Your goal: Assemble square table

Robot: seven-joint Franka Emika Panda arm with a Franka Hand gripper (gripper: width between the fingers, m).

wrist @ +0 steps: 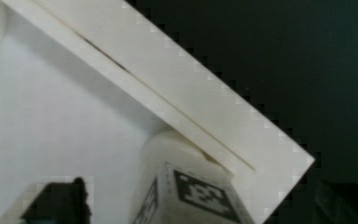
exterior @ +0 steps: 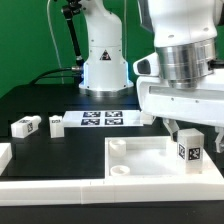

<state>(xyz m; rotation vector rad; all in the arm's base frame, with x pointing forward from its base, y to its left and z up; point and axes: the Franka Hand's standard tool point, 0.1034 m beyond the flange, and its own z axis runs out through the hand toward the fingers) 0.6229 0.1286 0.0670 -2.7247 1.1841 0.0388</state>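
Note:
The white square table top (exterior: 140,165) lies at the front, rim up, with a round socket (exterior: 118,148) showing at a corner. A white tagged leg (exterior: 188,150) stands upright on the top near the corner at the exterior view's right. My gripper (exterior: 194,138) hangs right over this leg. Its jaws are open and straddle the top of the leg. In the wrist view the leg (wrist: 194,190) stands beside the top's rim (wrist: 176,90). A strip of white top shows between the leg and the dark finger (wrist: 55,200). Two more legs (exterior: 25,126) (exterior: 57,123) lie at the exterior view's left.
The marker board (exterior: 100,119) lies flat behind the table top. The robot base (exterior: 103,60) stands at the back. A low white border wall (exterior: 40,186) runs along the front and up the exterior view's left side.

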